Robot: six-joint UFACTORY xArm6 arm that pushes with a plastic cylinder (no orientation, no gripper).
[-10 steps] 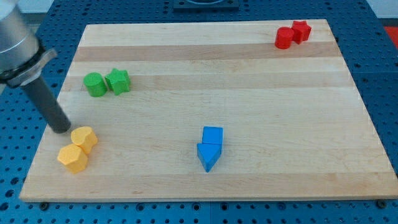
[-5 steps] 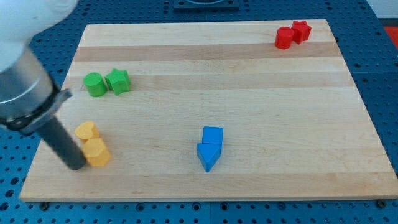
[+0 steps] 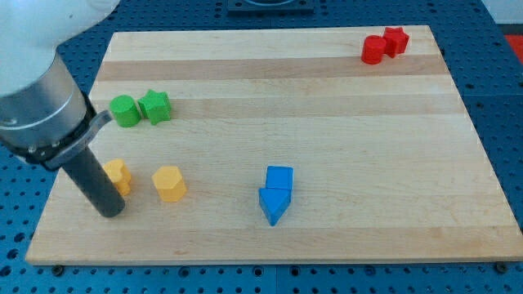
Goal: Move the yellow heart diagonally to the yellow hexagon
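Note:
The yellow heart (image 3: 118, 175) lies near the board's left edge, partly hidden by my rod. The yellow hexagon (image 3: 169, 183) sits to its right, a gap apart, slightly lower in the view. My tip (image 3: 109, 211) rests on the board just below and left of the heart, and well left of the hexagon. The rod leans up to the view's left.
A green cylinder (image 3: 124, 110) and a green star-like block (image 3: 155, 107) sit above the yellow blocks. A blue cube (image 3: 279, 177) and a blue triangle (image 3: 274, 203) touch near the middle bottom. Two red blocks (image 3: 384, 45) sit at the top right. The wooden board (image 3: 327, 122) has its left edge near my rod.
The yellow hexagon has slid to the view's right, away from the heart. My tip moved slightly to the right and now stands below the heart.

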